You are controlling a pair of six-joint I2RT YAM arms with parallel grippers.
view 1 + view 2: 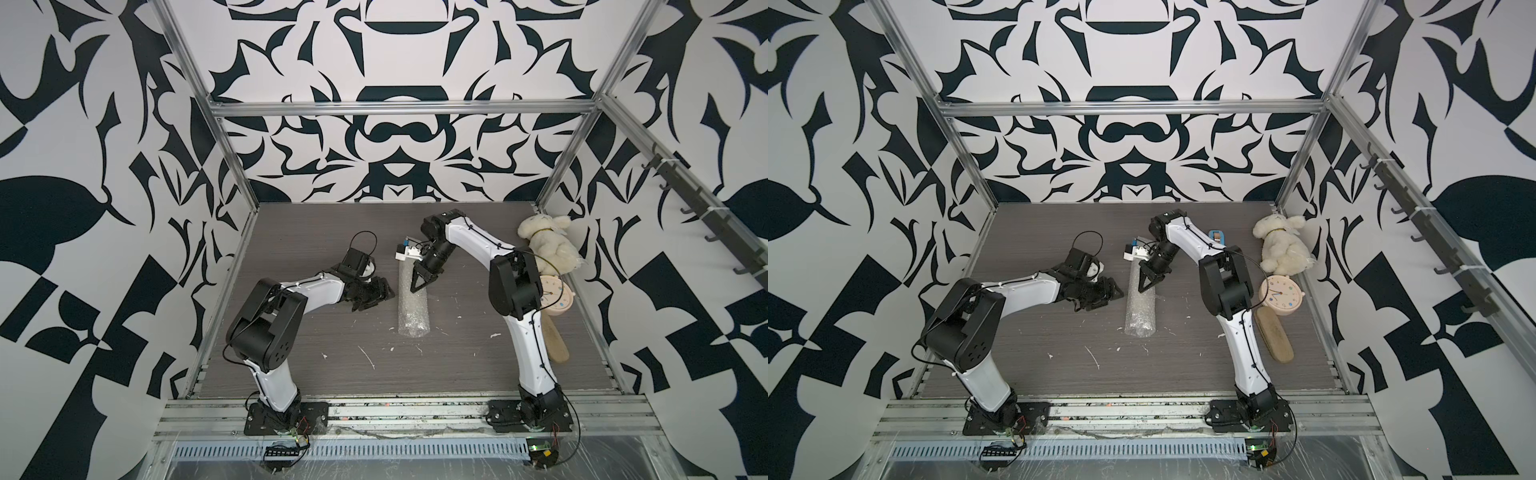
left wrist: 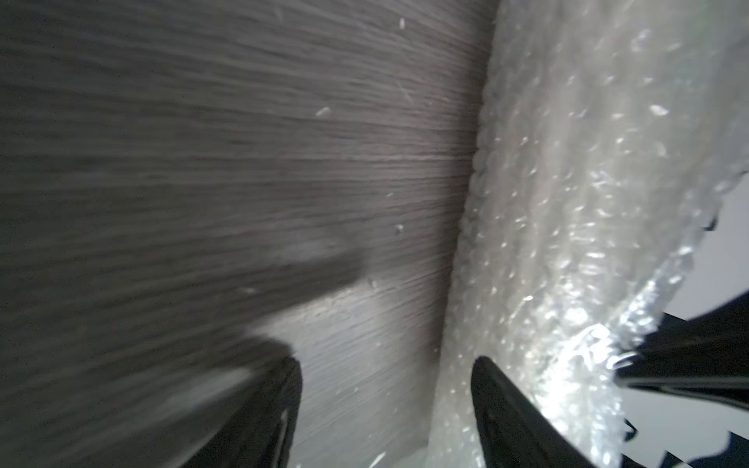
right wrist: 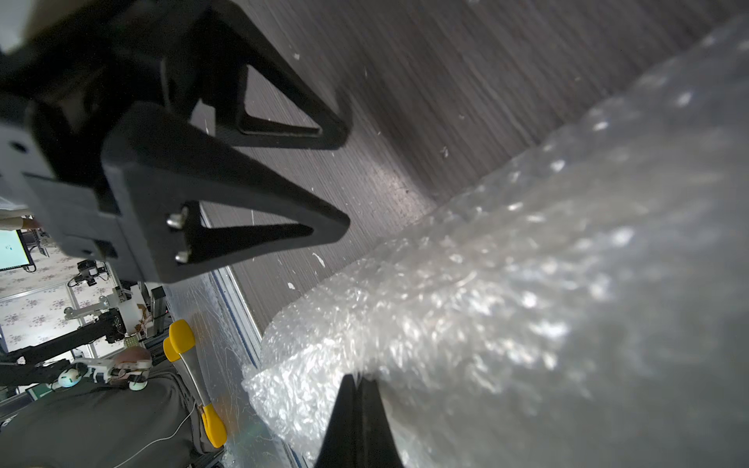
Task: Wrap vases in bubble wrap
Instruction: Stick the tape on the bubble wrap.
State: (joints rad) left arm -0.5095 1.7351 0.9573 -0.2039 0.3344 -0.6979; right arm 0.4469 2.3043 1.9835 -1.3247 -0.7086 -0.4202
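Nearest on the grey wood-grain table (image 1: 332, 374) lie thin white scraps (image 1: 368, 357), with a tan oblong brush (image 1: 1273, 334) off to the right. Just beyond the scraps begins the clear sheet of small-bubbled bubble wrap (image 1: 411, 316). It is rolled into a closed tube that lies in the middle of the table, its length running from near to far.

No vase shows in any view. The tube looks filled out, so I judge that the vase is inside it, though the plastic is too cloudy to confirm this.

Left of the tube is the left gripper (image 1: 380, 298), low over the table with its black triangular fingers spread and nothing between them. In the left wrist view one finger (image 2: 506, 409) sits against the side of the roll. A little farther on, the right gripper (image 1: 415, 286) points down onto the top of the tube with its fingers pressed together. I cannot tell whether a fold of plastic is caught between them.

At the far end of the roll is a small white-and-blue device (image 1: 405, 249), too small to identify. On the right are a round cream clock (image 1: 1281, 297) and, farthest back, a cream plush bunny (image 1: 544, 241).

The rolling looks done. What seems left is to secure the loose edge and close the open ends.
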